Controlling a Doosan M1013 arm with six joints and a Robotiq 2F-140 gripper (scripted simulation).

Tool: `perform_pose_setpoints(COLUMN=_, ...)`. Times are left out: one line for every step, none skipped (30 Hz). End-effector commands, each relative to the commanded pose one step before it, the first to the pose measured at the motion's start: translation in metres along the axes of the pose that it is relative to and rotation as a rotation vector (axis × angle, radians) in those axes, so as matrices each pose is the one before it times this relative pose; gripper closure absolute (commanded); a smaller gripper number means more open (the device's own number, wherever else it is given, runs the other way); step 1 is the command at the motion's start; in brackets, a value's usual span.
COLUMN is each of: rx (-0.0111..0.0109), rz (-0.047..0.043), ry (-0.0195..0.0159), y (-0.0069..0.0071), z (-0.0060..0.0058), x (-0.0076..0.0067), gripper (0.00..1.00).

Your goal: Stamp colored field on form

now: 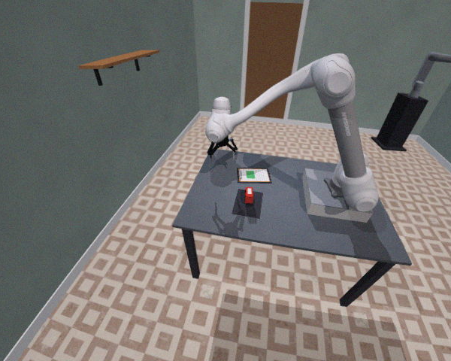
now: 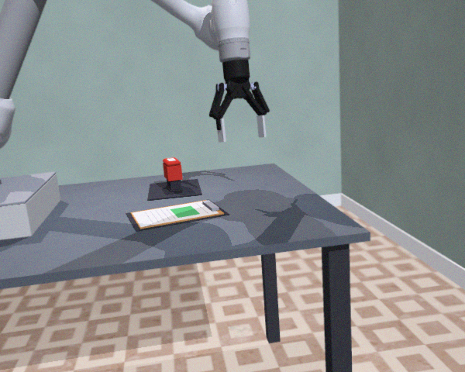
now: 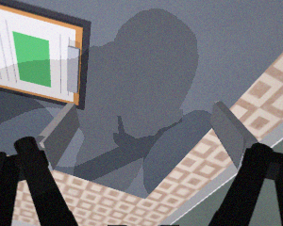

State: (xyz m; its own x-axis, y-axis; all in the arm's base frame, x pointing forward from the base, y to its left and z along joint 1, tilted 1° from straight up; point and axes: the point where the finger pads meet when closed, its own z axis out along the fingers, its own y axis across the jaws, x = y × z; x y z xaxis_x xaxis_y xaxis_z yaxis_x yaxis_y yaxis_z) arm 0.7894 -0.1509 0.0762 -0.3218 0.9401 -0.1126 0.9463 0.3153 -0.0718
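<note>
A red stamp (image 1: 249, 195) stands upright on a dark mat (image 1: 247, 204) on the grey table; it also shows in the exterior view (image 2: 171, 170) on its mat (image 2: 174, 192). Beyond it lies the form on a clipboard (image 1: 253, 175) with a green field (image 1: 250, 174), also visible in the exterior view (image 2: 186, 211) and at the upper left of the wrist view (image 3: 33, 58). My gripper (image 1: 222, 153) (image 2: 239, 132) (image 3: 143, 113) is open and empty, pointing down, well above the table's far corner, away from stamp and form.
The arm's base block (image 1: 334, 195) sits on the table's right side. The table edge and patterned floor (image 3: 255, 108) lie under the gripper's right finger. A wall shelf (image 1: 119, 59), a door (image 1: 271, 54) and a black stand (image 1: 401, 120) are around the room.
</note>
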Motion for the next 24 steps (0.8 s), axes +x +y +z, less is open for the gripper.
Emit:
perform_pose_setpoints(rx=-0.02587, rz=0.11331, ry=0.03485, y=-0.01468, z=-0.00565, x=0.06881, gripper=0.00)
perform_pose_setpoints(rx=0.00000, rz=0.00000, ry=0.00000, y=-0.00356, z=-0.00049, x=0.01049, gripper=0.00)
perform_pose_setpoints(rx=0.00000, rz=0.00000, ry=0.00000, y=-0.00438, z=-0.00067, x=0.01278, gripper=0.00)
perform_pose_setpoints(rx=0.00000, rz=0.00000, ry=0.00000, y=-0.00501, z=-0.00072, x=0.01441, gripper=0.00)
perform_pose_setpoints(rx=-0.00373, rz=0.05742, ry=0.02285, y=-0.00915, z=0.00063, x=0.01389, gripper=0.00)
perform_pose_setpoints(rx=0.00000, rz=0.00000, ry=0.00000, y=-0.00664, z=-0.00028, x=0.01408, gripper=0.00)
perform_pose_setpoints(rx=-0.00113, rz=0.04925, ry=0.01902, y=-0.00979, z=0.00082, x=0.01274, gripper=0.00)
perform_pose_setpoints(rx=0.00000, rz=0.00000, ry=0.00000, y=-0.00801, z=0.00014, x=0.01334, gripper=0.00)
perform_pose_setpoints(rx=0.00000, rz=0.00000, ry=0.00000, y=-0.00804, z=0.00011, x=0.01298, gripper=0.00)
perform_pose_setpoints(rx=0.00037, rz=0.03990, ry=0.01491, y=-0.01089, z=0.00112, x=0.01191, gripper=0.00)
perform_pose_setpoints(rx=0.00000, rz=0.00000, ry=0.00000, y=-0.00925, z=0.00037, x=0.01262, gripper=0.00)
perform_pose_setpoints(rx=0.00099, rz=0.02998, ry=0.01085, y=-0.01127, z=0.00120, x=0.01122, gripper=0.00)
perform_pose_setpoints(rx=0.00099, rz=0.02021, ry=0.00713, y=-0.01125, z=0.00113, x=0.01102, gripper=0.00)
perform_pose_setpoints(rx=0.00067, rz=0.01145, ry=0.00397, y=-0.01121, z=0.00104, x=0.01084, gripper=0.00)
perform_pose_setpoints(rx=0.00029, rz=0.00461, ry=0.00159, y=-0.01113, z=0.00088, x=0.01088, gripper=0.00)
perform_pose_setpoints(rx=0.00000, rz=0.00000, ry=0.00000, y=0.00000, z=0.00000, x=0.00000, gripper=0.00)
perform_pose_setpoints(rx=0.00000, rz=0.00000, ry=0.00000, y=0.00000, z=0.00000, x=0.00000, gripper=0.00)
perform_pose_setpoints(rx=0.00005, rz=0.00071, ry=0.00024, y=-0.00497, z=0.00032, x=0.00494, gripper=0.00)
perform_pose_setpoints(rx=0.00000, rz=0.00000, ry=0.00000, y=0.00000, z=0.00000, x=0.00000, gripper=0.00)
perform_pose_setpoints(rx=0.00000, rz=0.00000, ry=0.00000, y=0.00000, z=0.00000, x=0.00000, gripper=0.00)
perform_pose_setpoints(rx=0.00000, rz=0.00000, ry=0.00000, y=0.00000, z=0.00000, x=0.00000, gripper=0.00)
perform_pose_setpoints(rx=0.00000, rz=0.00000, ry=0.00000, y=0.00000, z=0.00000, x=0.00000, gripper=0.00)
perform_pose_setpoints(rx=0.00000, rz=0.00000, ry=0.00000, y=0.00000, z=0.00000, x=0.00000, gripper=0.00)
perform_pose_setpoints(rx=0.00000, rz=0.00000, ry=0.00000, y=0.00000, z=0.00000, x=0.00000, gripper=0.00)
